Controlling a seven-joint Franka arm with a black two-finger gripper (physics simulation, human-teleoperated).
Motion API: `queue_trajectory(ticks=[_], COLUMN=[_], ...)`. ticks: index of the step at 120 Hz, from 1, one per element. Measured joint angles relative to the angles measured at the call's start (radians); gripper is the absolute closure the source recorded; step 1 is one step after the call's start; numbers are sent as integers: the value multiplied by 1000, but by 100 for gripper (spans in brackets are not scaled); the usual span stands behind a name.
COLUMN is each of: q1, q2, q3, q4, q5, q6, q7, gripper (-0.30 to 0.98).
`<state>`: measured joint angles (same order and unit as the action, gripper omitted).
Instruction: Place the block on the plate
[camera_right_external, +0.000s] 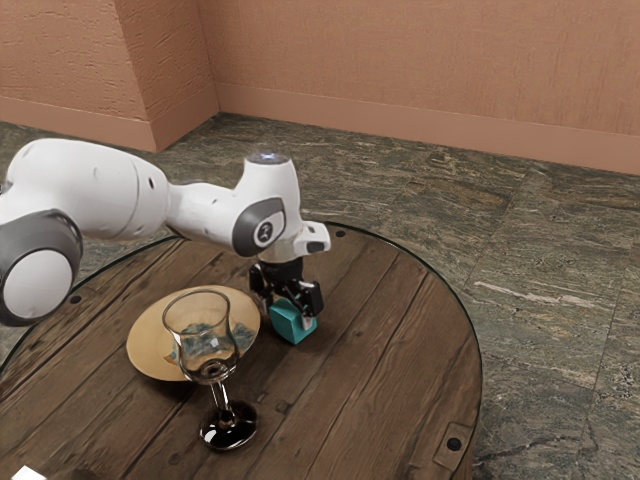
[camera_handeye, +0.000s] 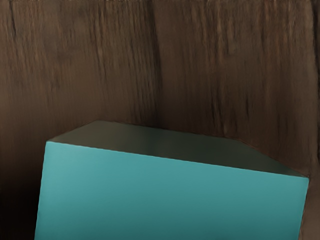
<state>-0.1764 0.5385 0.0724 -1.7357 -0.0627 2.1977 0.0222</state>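
1 teal blk (camera_right_external: 291, 328) under claw (camera_right_external: 288, 313), nr plate (camera_right_external: 146, 340).

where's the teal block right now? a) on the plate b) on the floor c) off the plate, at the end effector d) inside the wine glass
c, since the teal block shows at the end effector, with wood visible between it and the plate.

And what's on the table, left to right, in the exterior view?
White thing at the lower edge, tan plate, teal block. The wine glass overlaps the plate, so I left it out.
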Motion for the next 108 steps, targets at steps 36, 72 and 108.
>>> queue_trajectory(ticks=[36,72,108], q1=[0,-1,62], q2=[6,-75,-303], q3=[0,10,38], q4=[0,0,-167], q5=[-1,21,72], q6=[52,64,9], q7=[15,16,-11], gripper=[24,34,35])
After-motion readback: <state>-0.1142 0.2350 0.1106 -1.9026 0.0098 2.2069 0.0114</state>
